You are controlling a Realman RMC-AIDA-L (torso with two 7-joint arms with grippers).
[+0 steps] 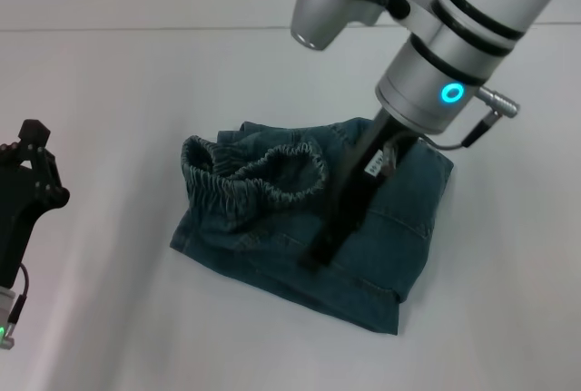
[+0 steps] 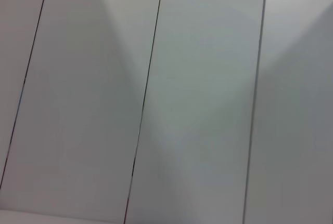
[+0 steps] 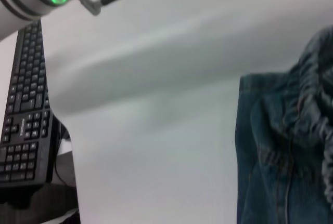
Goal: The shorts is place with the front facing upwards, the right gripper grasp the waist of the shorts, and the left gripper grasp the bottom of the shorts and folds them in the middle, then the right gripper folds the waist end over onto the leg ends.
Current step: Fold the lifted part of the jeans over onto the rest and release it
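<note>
Final fold: right gripper (image 1: 318,253), jaws' state indiscernible, presses mid-frame on the shorts (image 1: 381,255); waist released; left gripper (image 1: 27,191) idles at left edge, jaws likewise indiscernible.

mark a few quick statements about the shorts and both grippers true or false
1. The shorts lie folded into a compact bundle on the white table. True.
2. The waist is spread flat. False: it stands ruffled on top of the fold.
3. The right gripper is down on the denim. True.
4. The left gripper holds the leg ends. False: it sits apart at the table's left edge.
5. A keyboard shows in the right wrist view. True.
</note>
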